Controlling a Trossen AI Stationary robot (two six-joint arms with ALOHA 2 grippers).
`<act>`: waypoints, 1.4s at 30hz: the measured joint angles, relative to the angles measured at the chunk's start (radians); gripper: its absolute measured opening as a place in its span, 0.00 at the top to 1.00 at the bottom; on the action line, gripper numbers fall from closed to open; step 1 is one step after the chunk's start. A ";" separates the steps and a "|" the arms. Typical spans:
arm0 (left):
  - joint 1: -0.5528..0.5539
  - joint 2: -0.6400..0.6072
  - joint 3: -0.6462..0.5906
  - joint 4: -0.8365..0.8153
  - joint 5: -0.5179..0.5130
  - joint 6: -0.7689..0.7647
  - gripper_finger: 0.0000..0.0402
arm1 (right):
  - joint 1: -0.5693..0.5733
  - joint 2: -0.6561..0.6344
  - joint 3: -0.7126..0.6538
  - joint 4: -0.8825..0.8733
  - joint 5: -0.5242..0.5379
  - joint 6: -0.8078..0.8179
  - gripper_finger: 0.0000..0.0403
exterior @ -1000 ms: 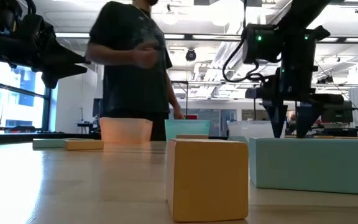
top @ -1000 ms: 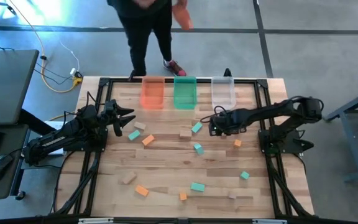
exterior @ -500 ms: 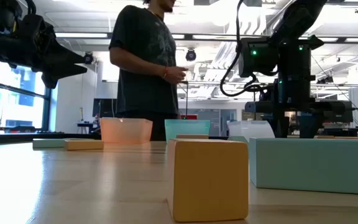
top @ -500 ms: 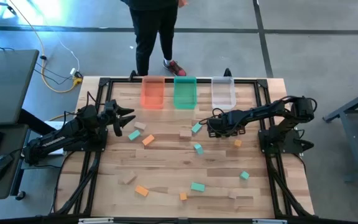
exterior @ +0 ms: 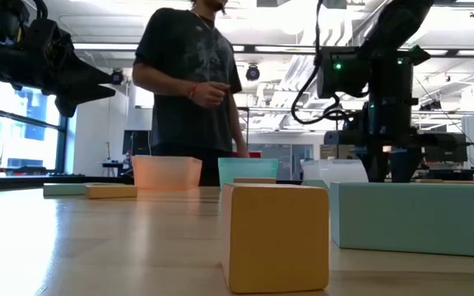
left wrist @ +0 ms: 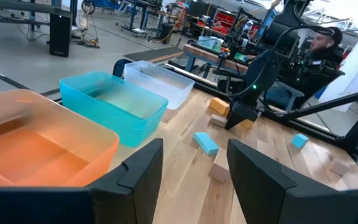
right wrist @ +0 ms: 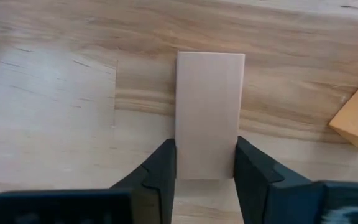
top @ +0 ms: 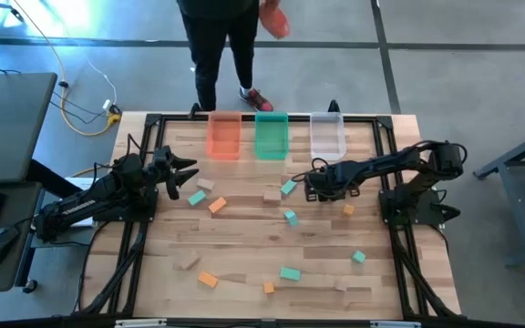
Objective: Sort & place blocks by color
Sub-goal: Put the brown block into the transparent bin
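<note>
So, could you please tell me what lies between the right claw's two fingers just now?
A tan wood block lies flat on the table between the right claw's fingers, which touch its long sides; the right wrist view shows this.

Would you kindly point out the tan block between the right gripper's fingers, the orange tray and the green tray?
tan block (right wrist: 209, 112): right wrist view, middle of its top face.
orange tray (top: 224, 148): high view, its near rim.
green tray (top: 271, 150): high view, its near rim.

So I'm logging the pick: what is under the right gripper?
A plain tan wooden block lies flat on the wooden table, the right gripper closed against its sides. The stretch of table beneath the block is covered.
</note>
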State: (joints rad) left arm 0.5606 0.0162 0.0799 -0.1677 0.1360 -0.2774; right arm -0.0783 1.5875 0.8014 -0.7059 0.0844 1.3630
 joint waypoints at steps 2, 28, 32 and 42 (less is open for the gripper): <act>0.000 0.000 0.000 0.000 0.000 -0.012 0.58 | 0.003 -0.036 -0.002 0.020 -0.014 0.012 0.75; 0.000 0.000 0.000 -0.011 -0.004 -0.100 0.58 | -0.098 -0.343 0.003 0.405 0.336 -0.242 0.75; 0.000 0.000 0.000 -0.012 -0.010 -0.162 0.58 | -0.164 -0.372 0.003 0.449 0.356 -0.380 0.75; 0.000 0.000 0.000 -0.001 -0.012 -0.213 0.58 | -0.384 -0.399 0.004 0.605 0.263 -0.719 0.74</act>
State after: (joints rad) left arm 0.5606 0.0160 0.0799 -0.1689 0.1238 -0.4903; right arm -0.4626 1.1885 0.8057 -0.1013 0.3471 0.6439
